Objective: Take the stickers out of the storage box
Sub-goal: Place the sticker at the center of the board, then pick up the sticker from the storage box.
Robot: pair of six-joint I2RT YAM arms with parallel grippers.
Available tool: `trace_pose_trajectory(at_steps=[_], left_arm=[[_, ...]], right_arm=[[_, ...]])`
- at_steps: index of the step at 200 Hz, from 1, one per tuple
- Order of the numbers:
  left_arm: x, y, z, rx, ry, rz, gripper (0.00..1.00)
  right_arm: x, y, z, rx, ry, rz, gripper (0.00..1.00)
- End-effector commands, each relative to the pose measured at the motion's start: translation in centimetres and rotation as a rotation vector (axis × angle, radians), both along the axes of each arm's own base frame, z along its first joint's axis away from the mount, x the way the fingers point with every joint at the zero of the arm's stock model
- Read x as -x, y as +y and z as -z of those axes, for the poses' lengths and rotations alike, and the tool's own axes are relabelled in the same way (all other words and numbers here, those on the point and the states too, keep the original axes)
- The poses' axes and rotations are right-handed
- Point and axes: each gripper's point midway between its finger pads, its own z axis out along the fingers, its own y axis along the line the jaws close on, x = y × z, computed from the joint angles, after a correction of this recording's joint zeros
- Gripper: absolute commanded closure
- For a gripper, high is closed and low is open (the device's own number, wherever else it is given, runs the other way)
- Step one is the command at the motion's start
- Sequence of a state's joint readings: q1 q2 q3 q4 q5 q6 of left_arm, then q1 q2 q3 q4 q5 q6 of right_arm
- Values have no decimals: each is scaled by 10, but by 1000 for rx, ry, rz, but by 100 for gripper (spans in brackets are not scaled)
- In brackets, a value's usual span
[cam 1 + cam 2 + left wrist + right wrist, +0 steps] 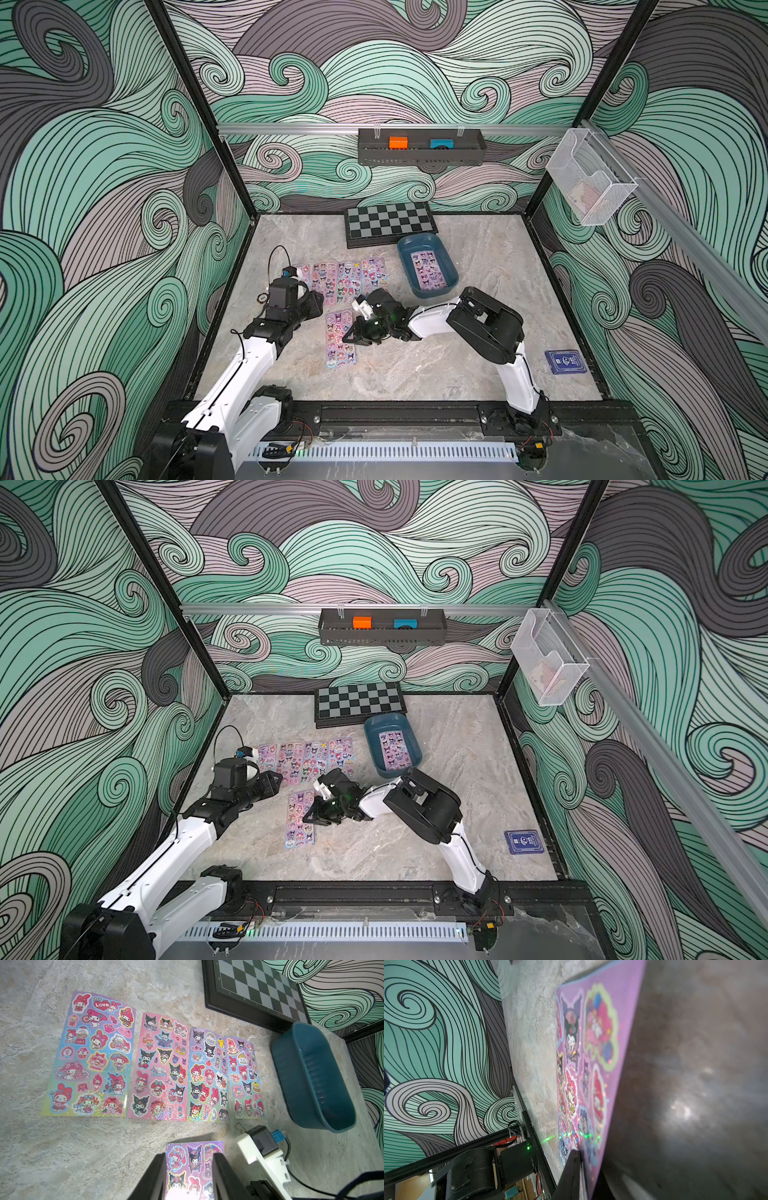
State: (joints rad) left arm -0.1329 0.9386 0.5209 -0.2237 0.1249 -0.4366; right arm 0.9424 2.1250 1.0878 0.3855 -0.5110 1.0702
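Nearest: right gripper [355,334], low at the long edge of the near sheet [340,345], which is tilted, that edge raised off the table [415,365]. Clamped or let go, cannot tell; right wrist view too blurred. Just beyond: left gripper [189,1156], fingers apart, empty. Then the row of four sheets [341,279], already out. Farthest: storage box [432,292], one sheet inside [428,270], beyond and right of the right gripper, long axis running near-to-far. Right arm nearer. Inside sheet shown only in both top views; left wrist view gives just the outer wall.
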Motion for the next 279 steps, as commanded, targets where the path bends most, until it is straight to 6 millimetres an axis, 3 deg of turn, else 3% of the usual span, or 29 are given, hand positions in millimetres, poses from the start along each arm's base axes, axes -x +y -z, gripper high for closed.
trace_pose_trajectory(at_steps=[1, 21, 61, 116, 184, 227, 255, 279], left_arm=[[-6, -5, -15, 13, -44, 33, 59], [-5, -5, -14, 14, -44, 37, 59], [-5, -7, -16, 18, -49, 47, 59], [-5, -8, -16, 20, -50, 51, 59], [-5, -10, -15, 25, -51, 61, 59], [-6, -17, -13, 49, -43, 93, 58], [-9, -33, -12, 100, -48, 175, 58], [-13, -48, -13, 176, -40, 224, 58]], right_arm=[[-7, -4, 18, 66, 0, 45, 87], [-5, -2, 19, 65, 9, 34, 83], [-1, -9, 19, 85, 0, 28, 60], [1, -35, 9, 154, -64, 42, 49], [-11, -62, -33, 213, -246, 42, 32], [-48, -113, -74, 235, -385, 88, 31], [-74, -156, -104, 289, -468, 91, 25], [-96, -201, -115, 358, -478, 127, 20]])
